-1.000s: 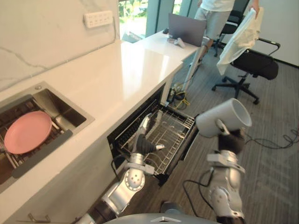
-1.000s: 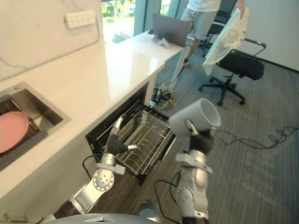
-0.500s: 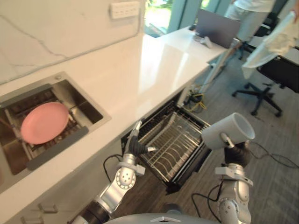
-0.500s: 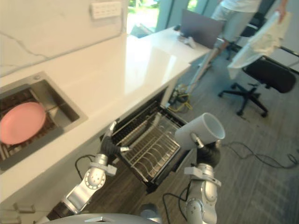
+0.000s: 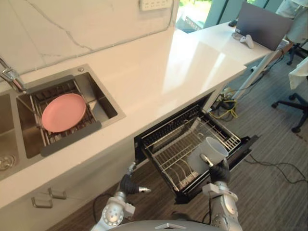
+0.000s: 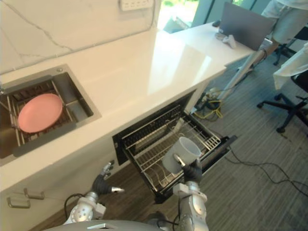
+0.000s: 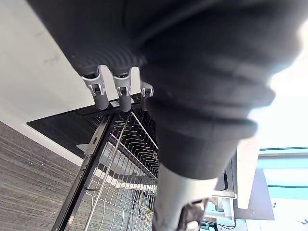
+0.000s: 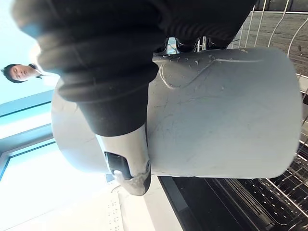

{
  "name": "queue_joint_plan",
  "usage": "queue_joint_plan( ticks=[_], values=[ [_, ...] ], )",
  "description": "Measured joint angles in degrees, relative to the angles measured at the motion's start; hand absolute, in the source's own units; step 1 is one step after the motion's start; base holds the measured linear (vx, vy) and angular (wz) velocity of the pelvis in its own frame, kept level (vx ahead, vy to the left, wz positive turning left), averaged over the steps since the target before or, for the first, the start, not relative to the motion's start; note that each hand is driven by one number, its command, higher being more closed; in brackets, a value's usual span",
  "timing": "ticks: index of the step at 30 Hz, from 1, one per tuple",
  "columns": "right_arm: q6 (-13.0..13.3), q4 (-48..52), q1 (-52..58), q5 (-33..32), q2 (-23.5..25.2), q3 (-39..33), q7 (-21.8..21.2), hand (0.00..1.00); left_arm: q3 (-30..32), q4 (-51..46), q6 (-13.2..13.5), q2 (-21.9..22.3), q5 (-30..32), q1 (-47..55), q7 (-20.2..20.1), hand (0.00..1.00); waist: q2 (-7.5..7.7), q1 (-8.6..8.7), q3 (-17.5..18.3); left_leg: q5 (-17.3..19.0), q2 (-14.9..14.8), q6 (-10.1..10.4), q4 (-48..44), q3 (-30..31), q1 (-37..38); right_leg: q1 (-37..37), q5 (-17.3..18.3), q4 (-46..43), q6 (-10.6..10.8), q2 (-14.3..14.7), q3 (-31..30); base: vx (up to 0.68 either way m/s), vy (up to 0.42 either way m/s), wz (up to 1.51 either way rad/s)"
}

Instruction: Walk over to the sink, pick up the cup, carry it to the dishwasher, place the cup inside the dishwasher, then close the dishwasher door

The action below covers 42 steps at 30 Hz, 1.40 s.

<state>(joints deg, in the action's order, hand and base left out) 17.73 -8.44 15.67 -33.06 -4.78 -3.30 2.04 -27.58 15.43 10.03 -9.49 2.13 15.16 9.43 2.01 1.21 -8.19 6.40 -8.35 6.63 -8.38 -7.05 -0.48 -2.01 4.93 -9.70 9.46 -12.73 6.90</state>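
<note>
The white counter (image 5: 159,72) runs well beyond both hands' fingers, with a laptop (image 5: 262,19) at its far end; the dishwasher (image 5: 144,139) under it stands open just ahead of the fingers, its wire rack (image 5: 168,151) pulled out over the grey floor (image 5: 274,187); the sink (image 5: 108,103), set into the counter, lies far off to the left of the left hand's fingers, a pink plate (image 5: 63,112) resting on the grid inside it; an office chair (image 5: 301,103) stands well beyond the right hand's fingers.

The cup (image 5: 207,153), pale grey and tilted with its mouth up and away, sits in the right hand (image 5: 219,172), held above the middle of the rack's front part and apart from the wires; the right wrist view shows the thumb (image 8: 125,154) laid across the cup's side and the fingers curled round its far side, so the grip is closed on it.

The left hand (image 5: 129,183) hangs low before the cabinet front, to the left of the rack; its fingers (image 7: 101,91) are loose and hold nothing, the thumb standing apart, and the rack's left side edge lies just past the fingertips.
</note>
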Motion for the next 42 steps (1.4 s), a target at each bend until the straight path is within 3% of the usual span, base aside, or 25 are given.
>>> queue_joint_plan(
  ticks=[4,7,10,16,21,25,33,38,42],
  values=[
    [-0.43,-6.22,-1.23,2.32,0.54,1.37,1.09,1.00,0.61,3.21,-0.17,-1.72,-3.12,-0.36,-3.87,0.00,0.66,-0.14,2.27,-4.42,1.15,0.32,5.98,-0.68,2.96,-0.24,-0.01,-0.08,0.02,-0.86,0.38,0.01,0.000,0.06],
    [-3.20,-10.65,-2.79,5.82,1.00,2.79,1.08,1.00,1.75,8.17,-4.03,-2.10,-3.05,-1.30,-7.28,0.00,0.70,-0.06,3.23,-7.37,1.96,0.22,10.47,-0.45,5.07,-0.33,-0.06,-0.44,0.09,-1.24,1.69,0.01,0.001,0.11],
    [-6.23,-13.65,-4.68,9.45,1.06,4.82,1.14,1.00,4.16,16.40,-8.71,-2.49,-2.02,-2.53,-7.67,0.00,0.79,0.10,3.28,-9.23,2.00,0.11,13.18,1.09,5.42,-0.72,-0.05,-0.52,0.12,-1.27,3.68,-0.04,-0.014,0.24],
    [-10.72,-18.22,-9.91,13.22,-0.10,4.05,2.32,1.00,14.75,24.71,-13.46,-2.74,0.20,-3.73,-7.17,0.00,0.60,-0.21,3.35,-10.17,1.39,0.12,13.26,2.40,4.14,-3.89,0.23,1.80,1.33,-1.07,9.36,-0.07,-0.025,0.33],
    [-15.44,-23.14,-14.35,15.56,-3.48,0.04,2.36,1.00,23.78,33.20,-21.34,-2.81,-5.91,-3.85,-12.33,0.00,0.42,-0.76,2.79,-12.01,0.58,0.27,13.27,2.10,1.76,-5.78,0.21,3.15,1.44,-1.02,14.56,-0.05,-0.018,0.53],
    [-17.55,-26.50,-17.96,17.77,-5.97,-1.23,2.36,1.00,24.26,35.28,-24.18,-2.64,-7.79,-2.15,-14.94,0.00,0.26,-1.19,1.42,-13.50,0.85,0.07,13.25,2.17,0.49,-5.84,0.70,2.09,1.93,-1.90,17.45,0.04,-0.008,0.36],
    [-19.97,-31.36,-29.00,24.07,-11.86,-2.63,2.28,1.00,25.33,35.72,-24.39,-1.80,-13.66,-2.39,-16.17,0.00,-2.27,-1.63,-4.67,-16.61,3.56,-0.76,12.88,2.08,-3.53,-0.33,2.54,-4.78,3.15,-6.29,18.45,-0.01,0.027,0.17],
    [-22.31,-35.64,-39.47,26.74,-18.76,-2.56,2.28,1.00,25.39,35.79,-23.59,-2.08,-17.21,-3.82,-17.35,0.00,-2.62,-3.28,-10.50,-17.96,4.08,-1.22,12.87,2.28,-7.04,6.31,3.89,-11.50,2.20,-8.19,16.88,-0.11,0.014,0.04],
    [-23.11,-35.88,-43.71,28.66,-22.99,-2.46,2.20,1.00,25.32,35.76,-23.36,-2.02,-19.79,-4.95,-17.35,0.00,-3.69,-3.34,-13.93,-19.46,4.48,-1.38,12.90,2.58,-9.43,10.23,5.59,-15.70,2.02,-9.52,16.48,-0.15,-0.018,0.08]
  ],
)
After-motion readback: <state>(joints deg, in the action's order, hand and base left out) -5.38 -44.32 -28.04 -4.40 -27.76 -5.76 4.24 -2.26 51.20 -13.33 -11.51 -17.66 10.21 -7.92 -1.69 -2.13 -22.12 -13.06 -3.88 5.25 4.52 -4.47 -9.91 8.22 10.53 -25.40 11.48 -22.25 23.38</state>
